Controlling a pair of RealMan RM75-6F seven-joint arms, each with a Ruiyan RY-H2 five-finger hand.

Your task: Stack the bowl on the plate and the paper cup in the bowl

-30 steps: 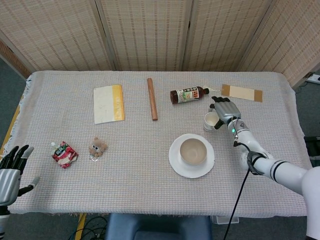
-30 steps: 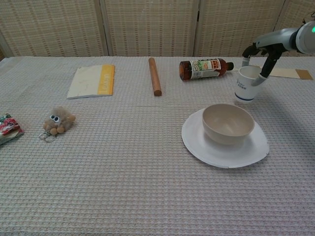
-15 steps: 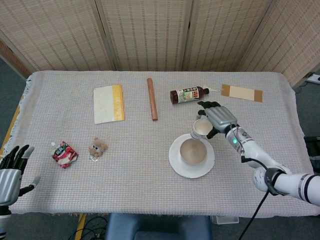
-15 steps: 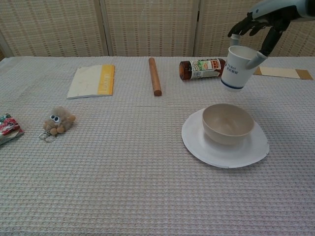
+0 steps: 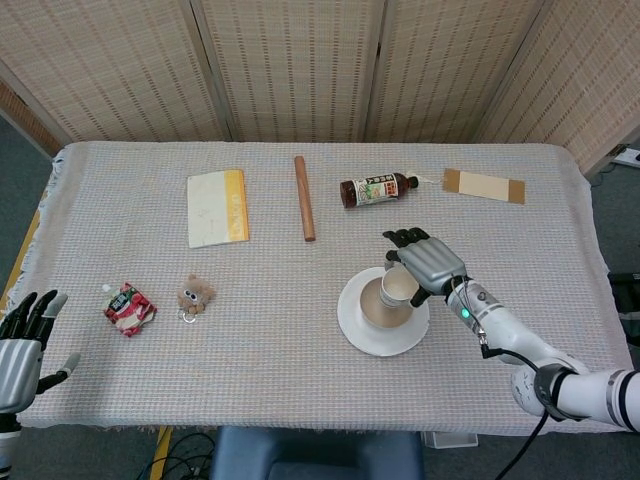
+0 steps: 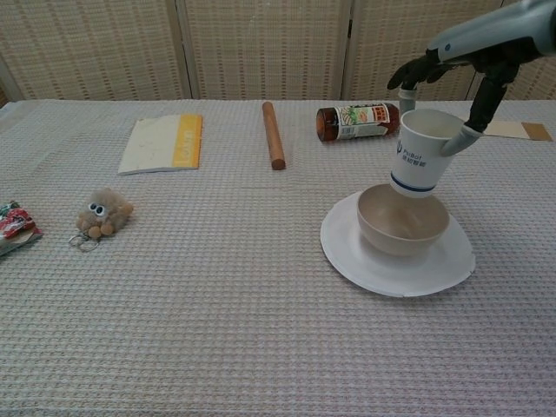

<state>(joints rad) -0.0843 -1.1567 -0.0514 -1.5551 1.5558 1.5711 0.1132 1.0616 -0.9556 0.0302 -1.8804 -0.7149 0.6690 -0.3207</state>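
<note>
The right hand (image 6: 469,65) held the paper cup (image 6: 423,163) by its rim, a thumb hooked against one side and the dark fingers (image 6: 415,69) arched over the far side. The cup hung tilted just above the bowl (image 6: 402,222), its base over the bowl's opening; whether base and bowl touched could not be told. A dark blue band ran round the lower part of the cup, and small blue lettering sat on its wall, too small to read. The bowl, a plain beige one, sat on the white plate (image 6: 382,269), which lay flat on the woven tablecloth (image 6: 226,295).

In the head view the same right hand (image 5: 425,262) covered part of the cup's mouth, with the cup (image 5: 397,288) seen over the bowl and plate (image 5: 352,325).

The left hand (image 5: 22,340) hovered above the near left edge of the table, holding nothing, its fingers spread.

Behind the plate lay a brown bottle (image 6: 360,121) on its side, its label printed in red and green with characters that could not be made out. A wooden rod (image 6: 274,135) lay to its left, then a white and yellow booklet (image 6: 162,142). A small fuzzy toy (image 6: 102,214) with googly eyes and a red snack packet (image 6: 14,224) lay near the left edge. A tan card (image 5: 484,186) lay at the far right.
</note>
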